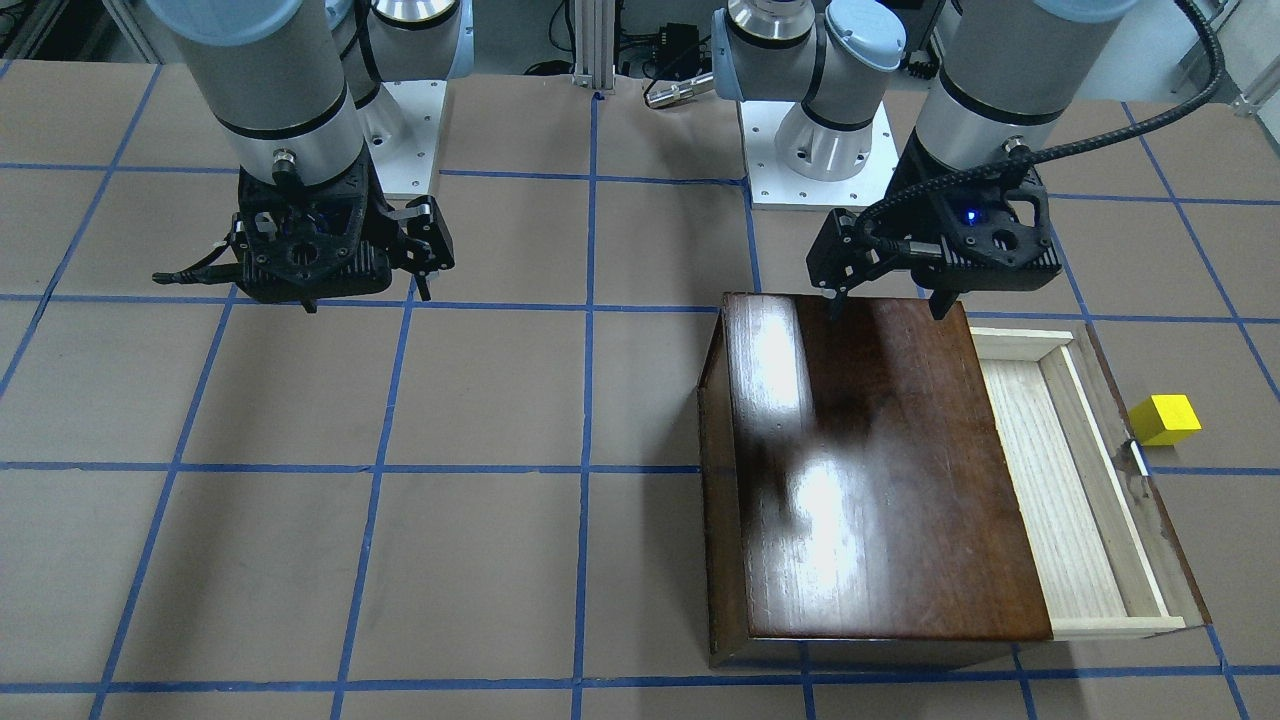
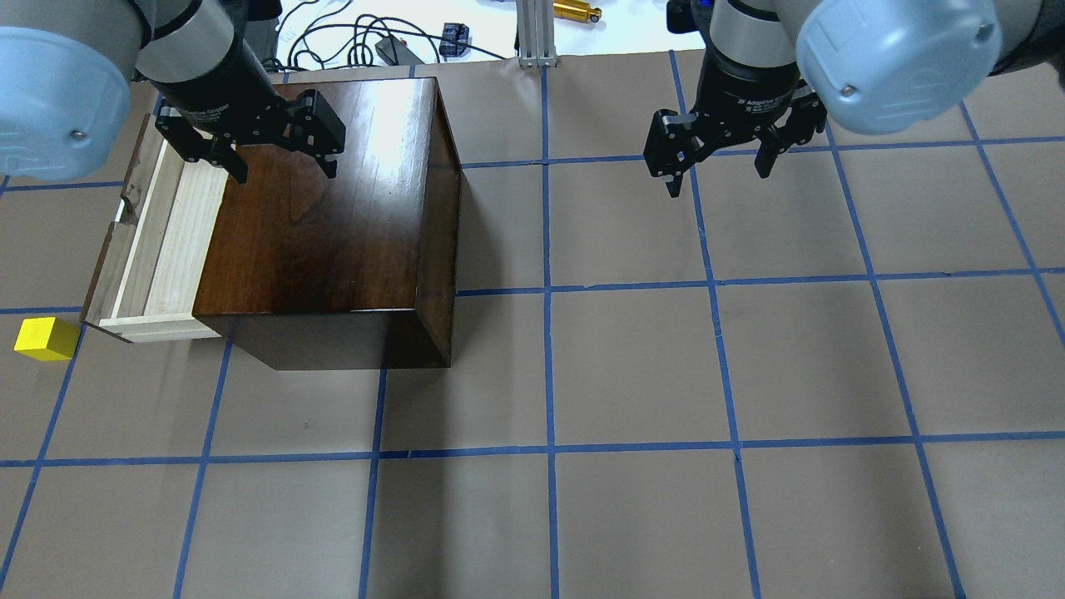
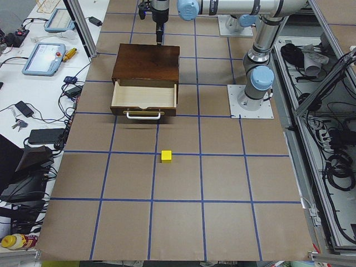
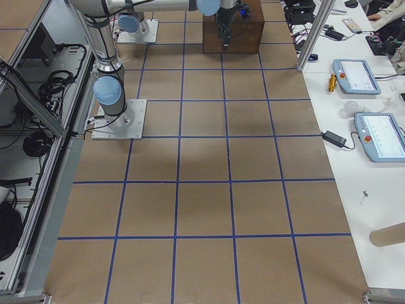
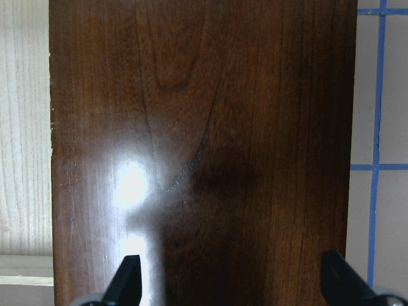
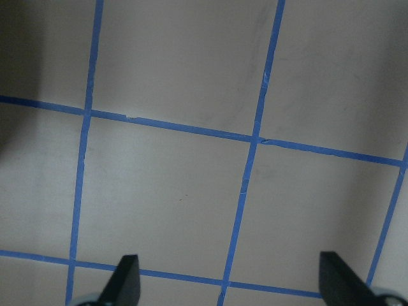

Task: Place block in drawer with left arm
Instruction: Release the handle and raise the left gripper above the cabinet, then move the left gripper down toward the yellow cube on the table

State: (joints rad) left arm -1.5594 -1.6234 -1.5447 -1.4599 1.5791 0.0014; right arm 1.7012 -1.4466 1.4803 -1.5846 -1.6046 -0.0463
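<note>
Block (image 3: 166, 156): nearest, on desk, outside open drawer (image 1: 1040, 480).
Left hand (image 1: 888, 305): wide, empty, over box (image 1: 860, 470); centre above block before closing.

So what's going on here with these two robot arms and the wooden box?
Nothing is being held yet. The left gripper hangs open above the dark wooden box, whose drawer is pulled out and looks empty. The yellow block meant for it sits on the table just past the drawer's front. The right gripper hangs open over the table, away from the box.
</note>
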